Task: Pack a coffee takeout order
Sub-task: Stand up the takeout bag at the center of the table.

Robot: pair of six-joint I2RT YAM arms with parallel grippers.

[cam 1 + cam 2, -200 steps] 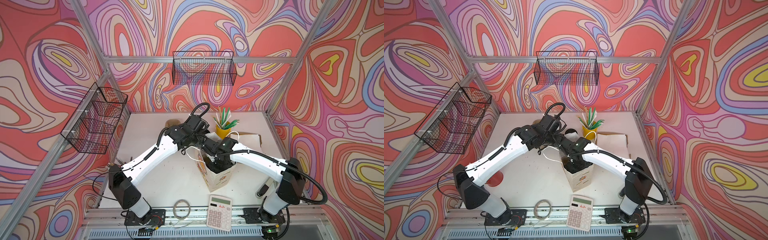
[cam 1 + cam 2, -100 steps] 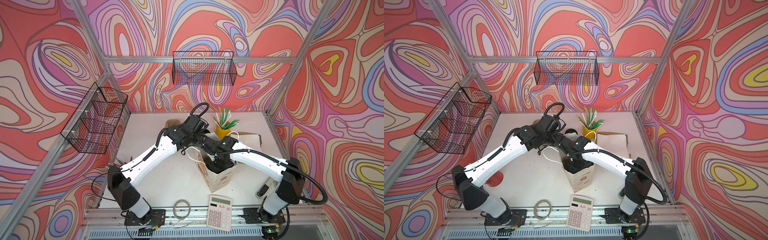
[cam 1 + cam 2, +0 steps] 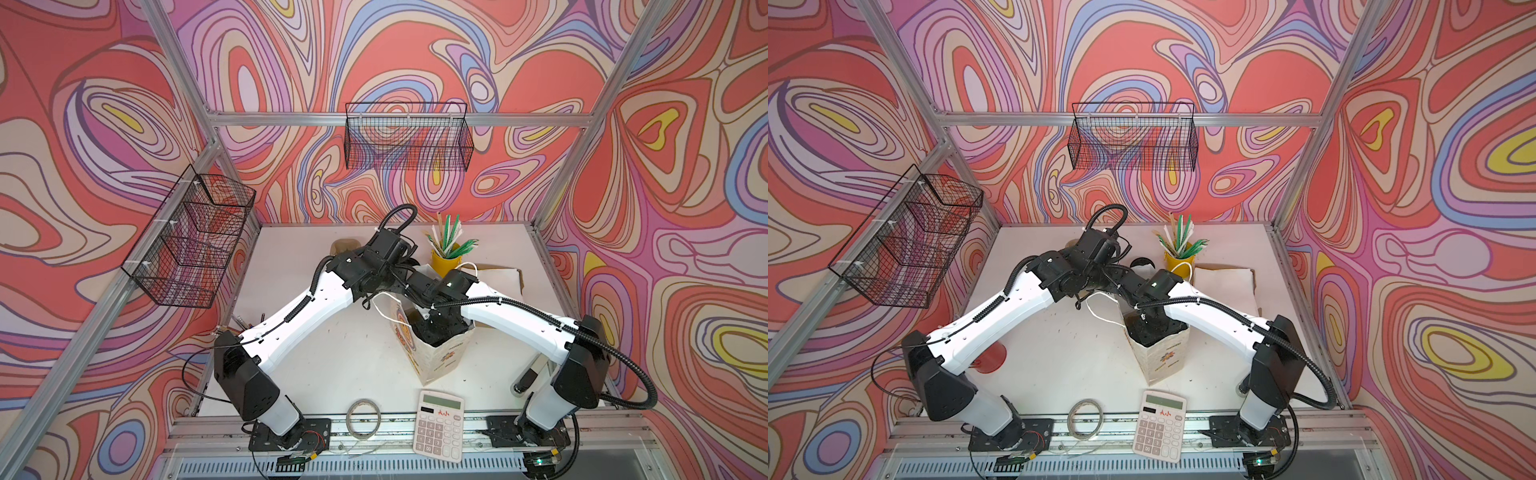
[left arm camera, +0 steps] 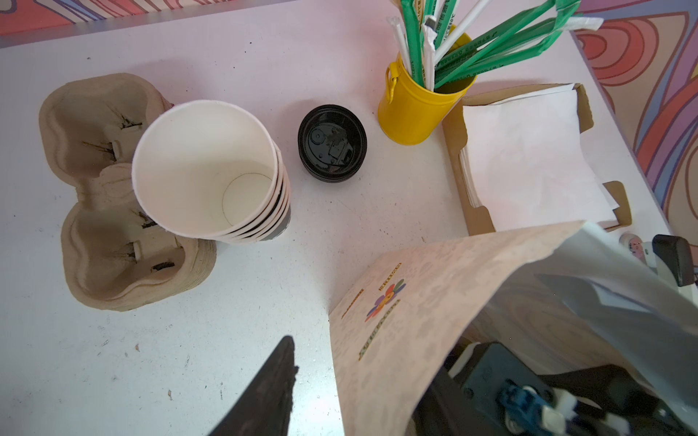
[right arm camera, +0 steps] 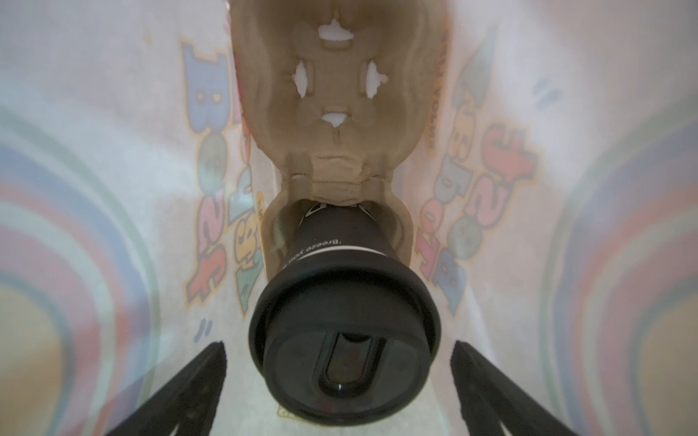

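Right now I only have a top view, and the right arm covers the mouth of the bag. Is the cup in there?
Observer: Yes. The right wrist view shows the black lidded cup seated in one pocket of the tan carrier inside the bag.
Operator: Is it gripped?
Observer: No. The right end effector is open, its fingers clear of the cup on either side.
Operator: What does the left arm hide?
Observer: The left wrist view shows a stack of lidless cups beside stacked spare carriers.
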